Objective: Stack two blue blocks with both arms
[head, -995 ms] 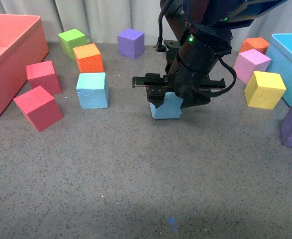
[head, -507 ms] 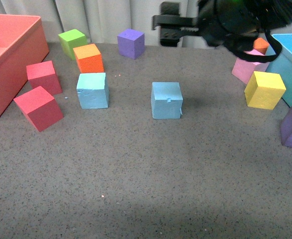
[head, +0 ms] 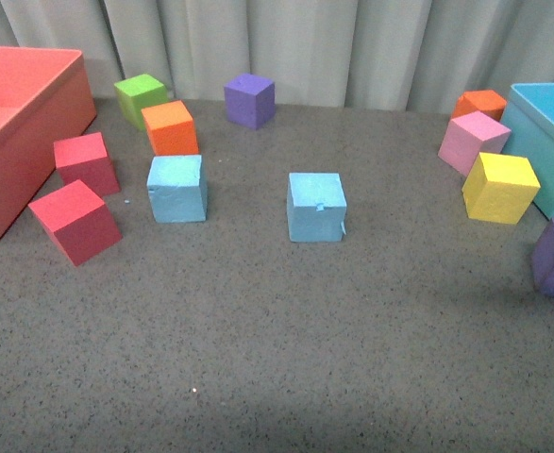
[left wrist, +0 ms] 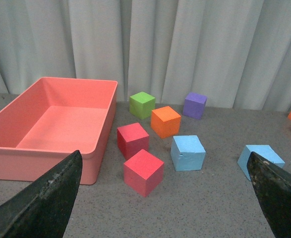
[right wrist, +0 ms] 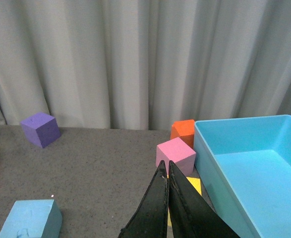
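Foam cubes, matte and faintly pitted, sit on the speckled grey bench (head: 277, 359). The plain blue block (head: 176, 188) stands just in front of an orange cube (head: 170, 127). The notched blue block (head: 316, 207), nicked at its front top edge, stands alone mid-bench, well apart from the plain one. The left end effector (left wrist: 163, 154) gapes wide and empty. The right end effector (right wrist: 166, 166) has its fingers pressed together, gripping nothing.

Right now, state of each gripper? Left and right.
Left gripper: open, holding nothing.
Right gripper: shut, holding nothing.
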